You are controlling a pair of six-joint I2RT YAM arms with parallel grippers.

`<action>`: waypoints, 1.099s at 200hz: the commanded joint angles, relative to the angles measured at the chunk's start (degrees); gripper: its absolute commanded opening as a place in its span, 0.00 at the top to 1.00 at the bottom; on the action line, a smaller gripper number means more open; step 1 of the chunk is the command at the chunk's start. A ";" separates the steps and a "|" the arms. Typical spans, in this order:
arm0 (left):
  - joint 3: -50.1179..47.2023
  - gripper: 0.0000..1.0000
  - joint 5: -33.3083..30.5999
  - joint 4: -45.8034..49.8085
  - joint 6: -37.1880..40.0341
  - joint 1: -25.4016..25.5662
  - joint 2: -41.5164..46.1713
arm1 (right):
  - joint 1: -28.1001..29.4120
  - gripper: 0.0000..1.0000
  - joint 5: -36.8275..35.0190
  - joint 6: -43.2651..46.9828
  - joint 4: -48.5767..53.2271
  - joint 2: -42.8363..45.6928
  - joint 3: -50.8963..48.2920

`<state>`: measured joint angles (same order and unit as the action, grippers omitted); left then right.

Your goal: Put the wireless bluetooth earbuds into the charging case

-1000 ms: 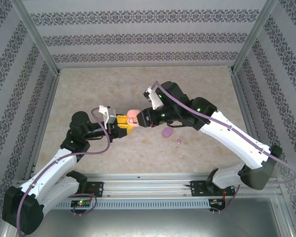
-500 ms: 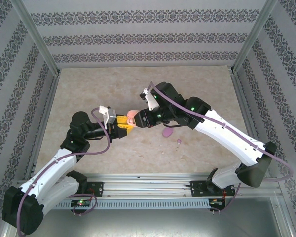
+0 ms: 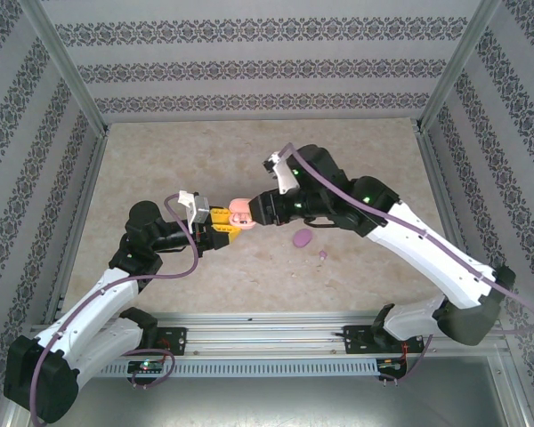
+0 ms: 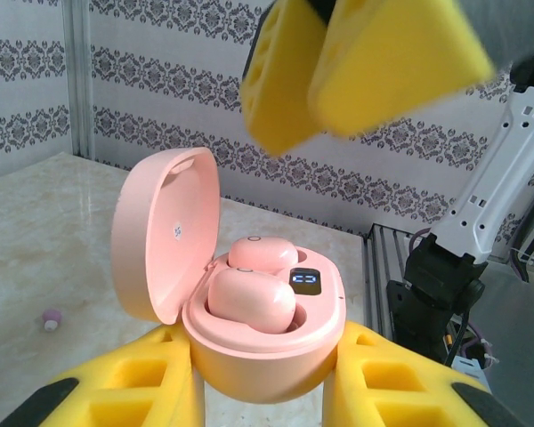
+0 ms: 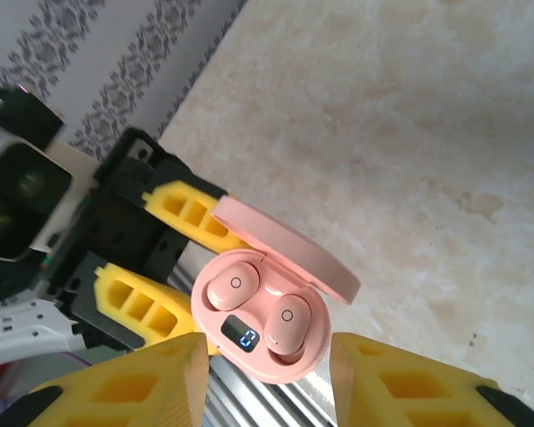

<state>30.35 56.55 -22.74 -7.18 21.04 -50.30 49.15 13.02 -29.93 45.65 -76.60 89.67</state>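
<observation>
Nearest my side of the table (image 3: 160, 160), a loose purple bud (image 3: 322, 255) lies alone on the marble. A closed purple case (image 3: 302, 237) rests just beside it, at about 10 o'clock from it and not touching.

Farther in, at roughly 10 o'clock from that purple case, my left gripper (image 3: 222, 222) has its yellow fingers (image 4: 151, 378) clamped on both sides of the pink case (image 4: 267, 356) and holds it off the table. The lid (image 4: 165, 236) stands open, hinged up at 9 o'clock in the left wrist view. Two pink buds (image 4: 249, 298) sit in their wells inside, side by side, with a small lit display (image 4: 304, 279) just beside them on the case's rim.

Beyond the case, my right gripper (image 3: 254, 212) faces it from 3 o'clock in the top view. Its fingers (image 5: 133, 391) are only partly open, and in the right wrist view the open case shows in the gap between them, untouched by either pad.
</observation>
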 commanded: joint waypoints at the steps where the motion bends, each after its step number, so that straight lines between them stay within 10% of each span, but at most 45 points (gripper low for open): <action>1: 0.72 0.69 1.29 -1.80 -0.22 0.62 0.73 | -2.98 0.59 -2.20 -1.30 -3.05 1.93 0.58; 220: 3.49 0.69 -1.18 -9.05 -4.51 0.63 -4.78 | -8.49 0.50 15.65 -15.91 -20.10 3.68 -16.85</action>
<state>31.57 55.59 -26.92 -10.00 21.04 -54.85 40.01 27.31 -43.33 28.71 -74.67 74.94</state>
